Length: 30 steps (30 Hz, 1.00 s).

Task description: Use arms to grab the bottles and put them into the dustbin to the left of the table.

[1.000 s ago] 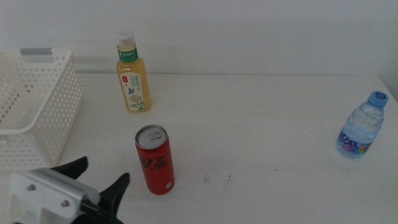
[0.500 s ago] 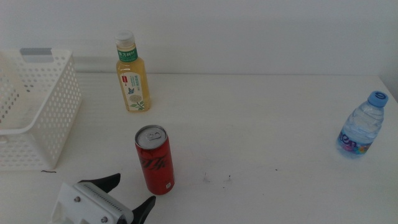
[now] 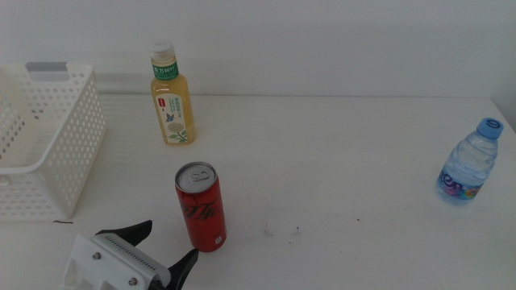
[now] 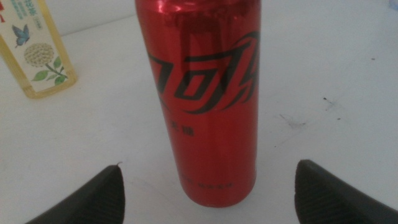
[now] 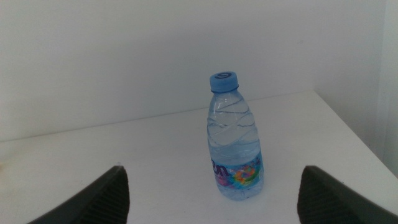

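Note:
A slim red soda can stands upright on the white table, front and left of centre. My left gripper is open just in front and to the left of it, and in the left wrist view the can fills the space ahead of the spread jaws of that gripper, untouched. The yellow tea bottle stands at the back. A small water bottle stands at the far right. The right gripper is open, with the water bottle some way ahead of it. The white dustbin sits at the left.
The tea bottle's lower part shows behind the can in the left wrist view. A few dark specks mark the table to the right of the can. The table's right edge runs close beside the water bottle.
My left gripper has swung right from beside the dustbin to just in front of the red can, still open. The bottles and the can have not moved.

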Tool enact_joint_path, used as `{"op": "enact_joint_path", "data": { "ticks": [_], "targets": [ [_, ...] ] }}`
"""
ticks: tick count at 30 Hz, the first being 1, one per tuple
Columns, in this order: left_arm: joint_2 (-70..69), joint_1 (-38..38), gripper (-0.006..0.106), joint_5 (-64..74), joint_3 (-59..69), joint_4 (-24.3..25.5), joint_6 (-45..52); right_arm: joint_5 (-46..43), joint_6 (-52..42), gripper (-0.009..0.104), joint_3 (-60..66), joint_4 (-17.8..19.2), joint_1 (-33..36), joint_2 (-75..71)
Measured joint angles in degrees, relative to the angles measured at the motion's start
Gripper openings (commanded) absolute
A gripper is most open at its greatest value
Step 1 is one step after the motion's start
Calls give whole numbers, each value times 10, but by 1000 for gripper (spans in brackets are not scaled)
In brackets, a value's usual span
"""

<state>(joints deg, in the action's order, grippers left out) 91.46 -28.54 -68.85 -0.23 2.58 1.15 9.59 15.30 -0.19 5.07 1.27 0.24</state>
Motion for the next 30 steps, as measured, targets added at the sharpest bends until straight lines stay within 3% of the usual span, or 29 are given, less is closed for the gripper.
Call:
{"op": "enact_joint_path", "data": {
  "ticks": [14, 30],
  "targets": [
    [1, 0, 93, 1, -54, -14, -5, 0, 0, 86, 0, 0, 0, 0],
    [119, 0, 93, 4, -164, 29, -48, 0, 0, 86, 0, 0, 0, 0]
  ]
}}
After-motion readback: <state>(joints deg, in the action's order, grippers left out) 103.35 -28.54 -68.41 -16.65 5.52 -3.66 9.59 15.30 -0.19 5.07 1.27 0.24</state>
